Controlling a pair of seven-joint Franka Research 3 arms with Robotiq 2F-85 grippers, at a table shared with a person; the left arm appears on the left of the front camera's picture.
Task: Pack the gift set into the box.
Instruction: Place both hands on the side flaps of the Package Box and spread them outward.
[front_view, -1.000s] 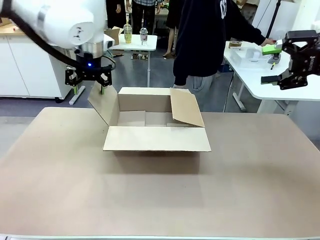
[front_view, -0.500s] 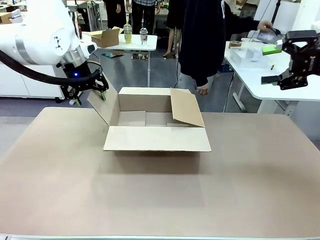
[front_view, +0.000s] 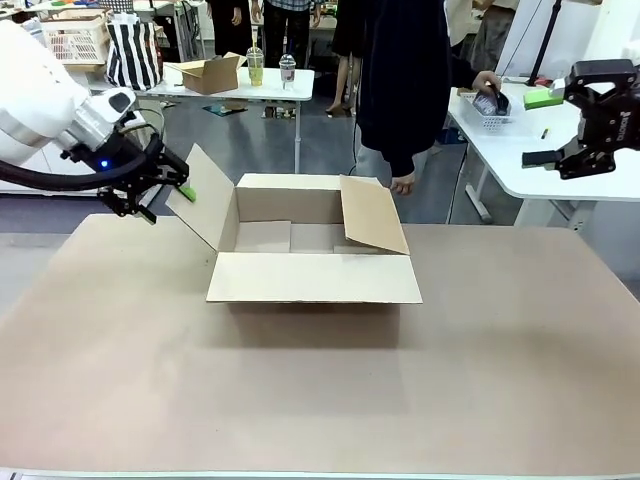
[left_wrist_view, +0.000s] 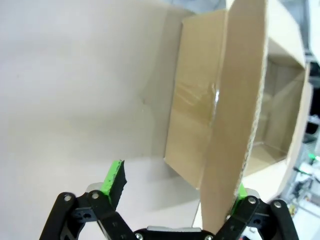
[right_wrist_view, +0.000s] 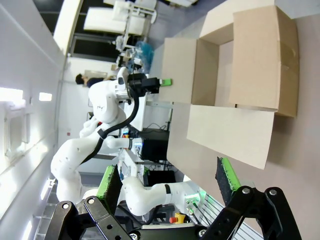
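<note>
Plain brown corrugated box (front_view: 313, 279) is set near the table's (front_view: 300, 400) far edge, mid-width, with its top open, front flap folded out flat and right flap leaning inward. Left gripper (front_view: 165, 201) is spread wide astride the raised left flap (front_view: 205, 205), nothing clamped. Right gripper (front_view: 540, 128) is raised past the far right corner, fingers apart, empty.

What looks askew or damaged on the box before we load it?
On the box, the right flap leans inward over the opening, unlike the left flap, angled outward between the open fingers of the left gripper, and the near flap, folded out flat. It could hinder loading. No tears or spills visible.
</note>
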